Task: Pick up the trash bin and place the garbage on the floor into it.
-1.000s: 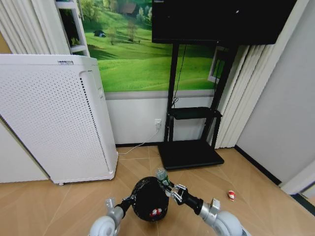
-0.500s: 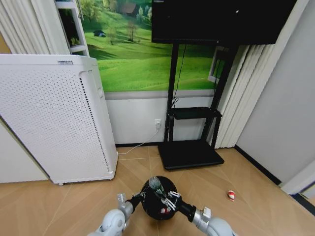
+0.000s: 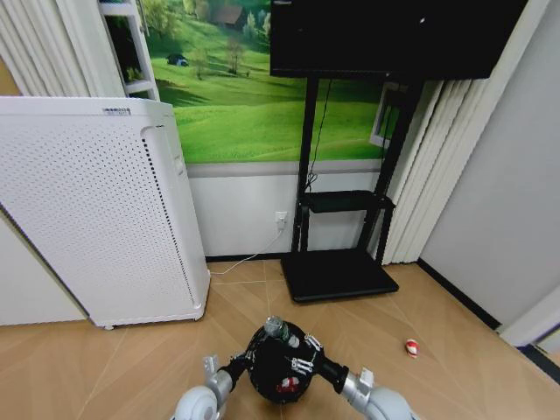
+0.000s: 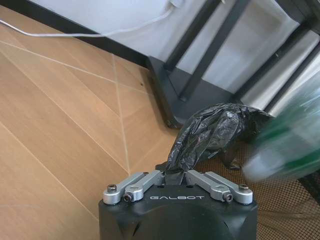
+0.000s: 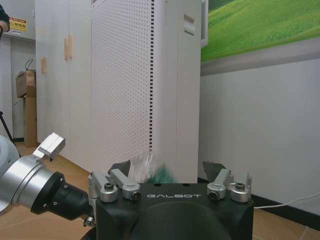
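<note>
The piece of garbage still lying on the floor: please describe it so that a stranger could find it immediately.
Start at the black TV stand against the wall and look toward the grey wall on the robot's right. On the bare floor between them lies the garbage: one tiny red-and-white lump, alone, well apart from the trash bin.

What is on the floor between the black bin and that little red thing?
Nothing: the head view shows only bare floor between the trash bin, held at its rim by the left end effector, and the red-and-white lump.

Bright even light; wide-angle bowing, green blur.
</note>
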Motion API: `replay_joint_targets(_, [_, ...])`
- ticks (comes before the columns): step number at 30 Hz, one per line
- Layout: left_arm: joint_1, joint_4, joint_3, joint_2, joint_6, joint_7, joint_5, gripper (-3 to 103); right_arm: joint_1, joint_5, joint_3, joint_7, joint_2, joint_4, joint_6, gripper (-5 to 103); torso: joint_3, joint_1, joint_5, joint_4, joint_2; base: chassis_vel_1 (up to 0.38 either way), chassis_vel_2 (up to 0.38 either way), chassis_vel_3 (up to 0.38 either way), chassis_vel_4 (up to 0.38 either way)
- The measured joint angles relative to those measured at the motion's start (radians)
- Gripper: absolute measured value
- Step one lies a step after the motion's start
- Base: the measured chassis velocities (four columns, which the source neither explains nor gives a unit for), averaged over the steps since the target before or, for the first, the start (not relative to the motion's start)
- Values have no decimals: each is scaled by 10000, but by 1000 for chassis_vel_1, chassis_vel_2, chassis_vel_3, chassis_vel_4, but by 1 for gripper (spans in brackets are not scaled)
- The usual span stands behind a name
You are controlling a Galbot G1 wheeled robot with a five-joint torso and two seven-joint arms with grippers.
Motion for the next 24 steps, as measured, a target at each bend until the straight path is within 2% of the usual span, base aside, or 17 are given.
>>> replay_joint_targets(2, [79,-77,-151,12,-31,-78,-60,4,-75,134,97,113,-4,131,-5,92,0,0,0,-1,0,0,0,0,0])
replay_joint_targets(4, [102,-103,-191,16,-38,-95,-78,4,-98,166,127,155,5,158,-5,92,0,0,0,-1,0,0,0,0,0])
replay_joint_targets(5, [218,-218,-384,10,-72,-156,-139,4,-162,230,211,351,61,236,6,99,0,0,0,-1,0,0,0,0,0])
replay_joint_targets(8, [389,-359,-628,-43,-123,-258,-186,4,-218,306,267,796,146,299,49,100,0,0,0,-1,1,0,0,0,0])
replay_joint_targets(9, [571,-471,-893,-111,-184,-335,-207,4,-264,347,317,1252,224,354,21,100,0,0,-1,-1,0,0,0,0,0])
replay_joint_targets(10, [571,-471,-893,-111,-184,-335,-207,4,-264,347,317,1252,224,354,21,100,0,0,-1,-1,0,0,0,0,0])
replay_joint_targets(13, [1232,-802,-2075,-343,-392,-650,-196,4,-288,76,574,2018,393,250,-75,100,0,0,-1,-2,0,0,0,0,0])
replay_joint_targets(15, [1380,-888,-2368,-410,-448,-797,-188,4,-291,32,607,2094,415,218,-75,100,0,0,0,0,1,0,0,0,0])
replay_joint_targets(17, [1727,-1039,-3126,-617,-465,-1551,-186,4,-329,-8,660,2213,505,181,-121,100,-1,0,1,0,1,0,0,0,0])
replay_joint_targets(18, [1727,-1039,-3126,-617,-465,-1551,-186,4,-329,-8,660,2213,505,181,-121,100,-1,0,1,0,1,0,0,0,0])
replay_joint_targets(20, [2002,-1106,-3729,-749,-432,-1959,-270,4,-334,-59,636,2230,669,103,-145,100,0,0,-4,2,1,-14,-27,29,15])
replay_joint_targets(24, [2169,-1299,-4323,-669,-349,-2116,-642,4,-370,-146,580,2254,942,32,-194,100,0,-1,0,3,0,-58,-64,77,62])
